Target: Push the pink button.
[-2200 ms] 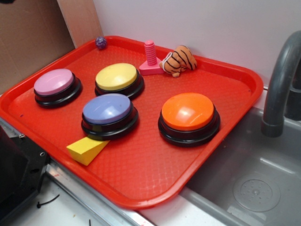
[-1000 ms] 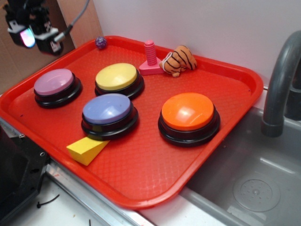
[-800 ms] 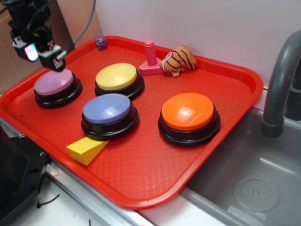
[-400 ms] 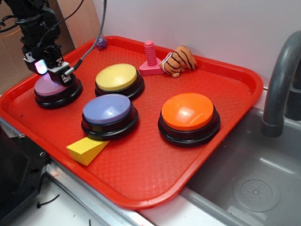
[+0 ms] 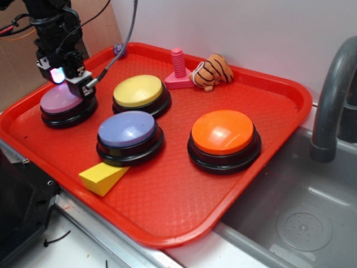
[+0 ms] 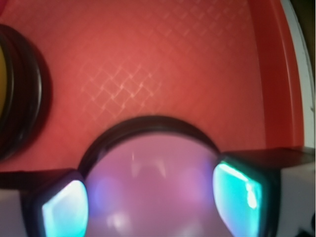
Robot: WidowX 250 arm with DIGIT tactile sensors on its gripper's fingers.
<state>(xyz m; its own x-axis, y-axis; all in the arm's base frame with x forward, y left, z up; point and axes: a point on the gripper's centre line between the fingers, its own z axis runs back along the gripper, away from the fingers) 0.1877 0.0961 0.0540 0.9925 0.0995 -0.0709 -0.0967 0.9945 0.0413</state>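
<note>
A: What is seen at the left of the exterior view?

B: The black gripper (image 5: 71, 84) with a glowing light on its body is seen lowered over the large round push button with a dull mauve-pink dome on a black base (image 5: 62, 102). Its tip is set at the button's rear right edge; whether contact is made cannot be told. In the wrist view the pink dome (image 6: 148, 192) is seen directly below, framed between the two fingers (image 6: 64, 207), whose faces glow teal. The fingers are held apart, one at each side of the dome, with nothing clamped.

A: And what is found to the right of the gripper?

B: Just beside it, a round yellow-domed button on a black base (image 5: 140, 93) is placed; its dark rim (image 6: 19, 94) is caught at the left edge of the wrist view. Nearer the camera, a blue-lavender domed button (image 5: 129, 135) is set, with a yellow wedge-shaped block (image 5: 102, 176) touching its front. Further right, a bright pink ridged peg on a triangular base (image 5: 179, 71) and a small orange striped plush tiger (image 5: 212, 71) are found at the back, and an orange-domed button (image 5: 223, 138) well apart. All are carried on a red textured plastic tray (image 5: 167, 206). A grey faucet (image 5: 334, 95) is seen over a grey sink (image 5: 290, 223) at the far right.
</note>
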